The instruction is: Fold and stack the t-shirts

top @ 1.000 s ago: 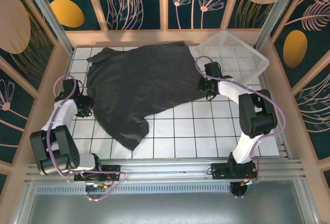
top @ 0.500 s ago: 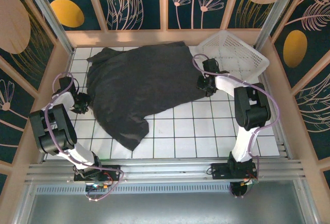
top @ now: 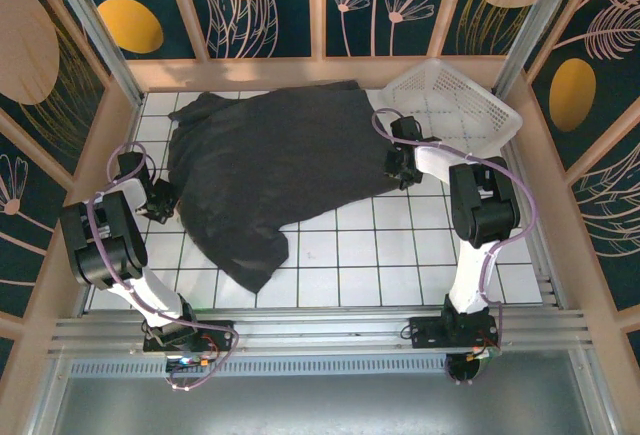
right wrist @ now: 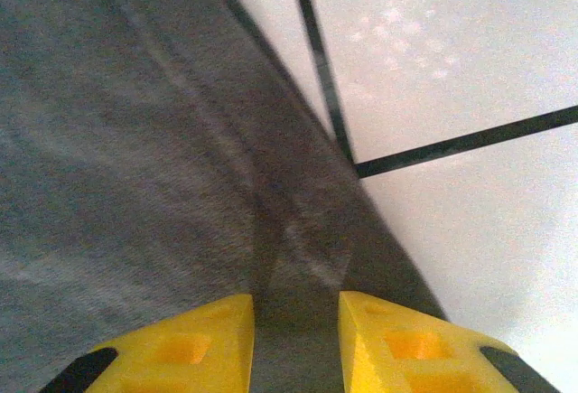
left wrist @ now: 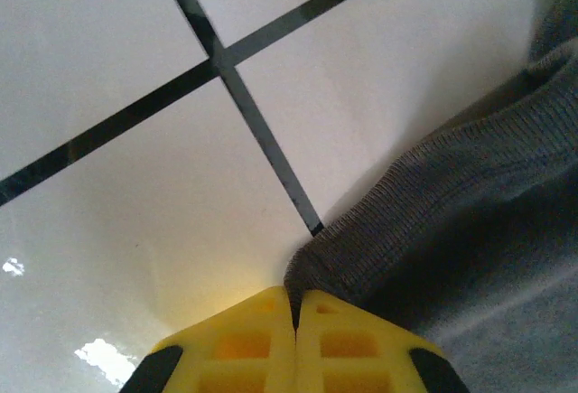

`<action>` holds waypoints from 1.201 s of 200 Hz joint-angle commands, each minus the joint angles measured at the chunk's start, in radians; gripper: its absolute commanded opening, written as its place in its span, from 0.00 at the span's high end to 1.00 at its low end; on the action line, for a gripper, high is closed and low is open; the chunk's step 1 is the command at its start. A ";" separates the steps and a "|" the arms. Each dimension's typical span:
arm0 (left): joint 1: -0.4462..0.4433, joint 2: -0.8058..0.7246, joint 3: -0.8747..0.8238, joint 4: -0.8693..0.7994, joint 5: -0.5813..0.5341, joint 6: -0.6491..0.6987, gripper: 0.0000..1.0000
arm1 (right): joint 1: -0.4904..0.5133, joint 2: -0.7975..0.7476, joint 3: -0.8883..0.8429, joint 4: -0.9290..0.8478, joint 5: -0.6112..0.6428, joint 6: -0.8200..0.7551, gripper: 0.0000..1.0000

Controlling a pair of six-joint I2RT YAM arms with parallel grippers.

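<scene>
t-shirt (top: pixel 270 170) spread across the far tiles (top: pixel 400 255); left gripper (left wrist: pixel 293 307) pinched shut on its ribbed edge, right gripper (right wrist: pixel 296 321) narrowly parted astride the opposite hem, which should be clamped before both lift evenly.

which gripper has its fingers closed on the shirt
The left gripper: its yellow fingers meet, pinching the ribbed edge of the t-shirt. The right gripper has its fingers apart, with dark fabric showing in the gap.

We see the right gripper (right wrist: pixel 296 343), its yellow fingers (right wrist: pixel 199 343) parted, astride the edge of the dark t-shirt (right wrist: pixel 135 140), with the white tiled surface (right wrist: pixel 452 50) alongside.
</scene>
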 commanded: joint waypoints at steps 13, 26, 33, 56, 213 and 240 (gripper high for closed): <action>0.002 0.041 0.037 -0.046 -0.094 0.037 1.00 | -0.029 -0.009 0.003 -0.059 0.125 -0.036 0.73; 0.007 0.047 0.057 -0.061 -0.103 0.049 1.00 | -0.039 -0.019 -0.015 -0.055 0.129 -0.046 0.75; 0.010 0.050 0.062 -0.067 -0.105 0.056 1.00 | -0.043 -0.024 -0.025 -0.050 0.127 -0.053 0.74; 0.012 0.056 0.099 -0.083 -0.109 0.080 1.00 | -0.047 -0.050 -0.052 -0.026 0.111 -0.084 0.71; 0.015 0.068 0.161 -0.154 -0.169 0.170 1.00 | 0.048 0.013 0.017 -0.054 0.076 -0.097 0.86; 0.025 0.080 0.184 -0.169 -0.192 0.192 1.00 | 0.016 0.035 0.002 -0.113 0.127 -0.095 0.88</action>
